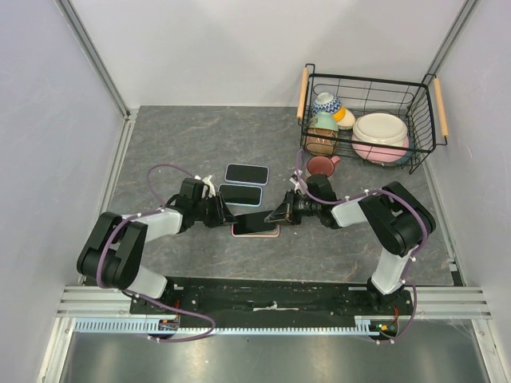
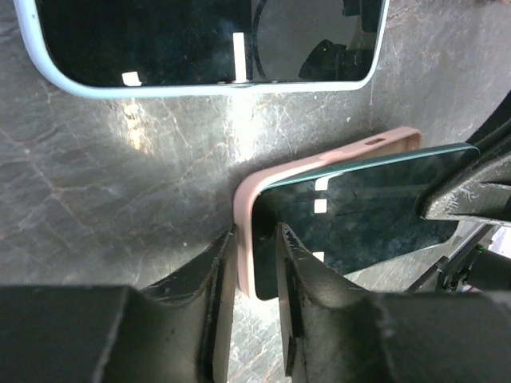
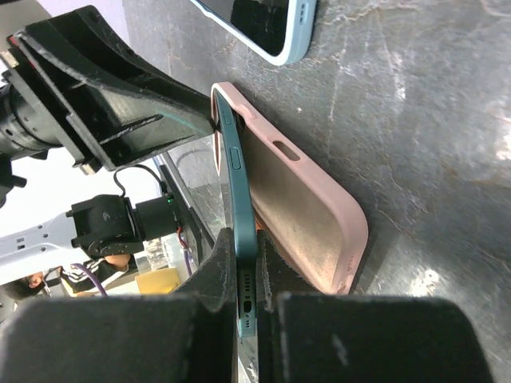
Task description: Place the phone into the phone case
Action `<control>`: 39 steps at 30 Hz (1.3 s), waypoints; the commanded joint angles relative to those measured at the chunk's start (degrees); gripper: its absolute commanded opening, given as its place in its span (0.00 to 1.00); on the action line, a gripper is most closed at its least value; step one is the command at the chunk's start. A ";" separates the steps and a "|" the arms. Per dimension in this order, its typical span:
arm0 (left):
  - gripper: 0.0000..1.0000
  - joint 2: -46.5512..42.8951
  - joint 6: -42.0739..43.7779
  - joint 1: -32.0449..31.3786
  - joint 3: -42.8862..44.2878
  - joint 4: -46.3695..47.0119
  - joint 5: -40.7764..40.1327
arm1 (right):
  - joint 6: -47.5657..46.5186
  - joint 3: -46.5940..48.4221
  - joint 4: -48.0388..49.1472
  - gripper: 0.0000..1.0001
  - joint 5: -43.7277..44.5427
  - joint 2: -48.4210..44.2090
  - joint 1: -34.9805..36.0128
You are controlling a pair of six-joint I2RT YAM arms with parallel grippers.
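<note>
Left gripper (image 2: pixel 255 247) part open around end wall of pink phone case (image 2: pixel 319 165), which lies flat on grey table (image 2: pixel 120 199). Right gripper (image 3: pixel 246 263) clamped on port end of teal phone (image 3: pixel 237 183); phone tilted, other end tucked in the case

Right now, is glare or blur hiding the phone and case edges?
Left wrist: glare patch on the table, reflections across the phone screen, yet the pink case rim reads sharp. Right wrist: right end effector dark and soft; phone and case edges crisp. Top external: even light, both too small for detail.
</note>
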 commanded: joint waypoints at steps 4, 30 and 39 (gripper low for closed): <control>0.37 -12.98 4.38 -1.50 3.70 -12.13 -9.97 | -6.46 1.70 -9.76 0.00 7.39 5.08 5.31; 0.28 -7.21 0.25 -9.49 8.89 -9.25 -5.67 | -12.00 3.81 -16.62 0.00 11.35 8.69 7.15; 0.23 0.87 -0.80 -11.25 9.77 -7.40 -4.27 | -16.13 5.83 -23.03 0.00 15.91 9.57 8.30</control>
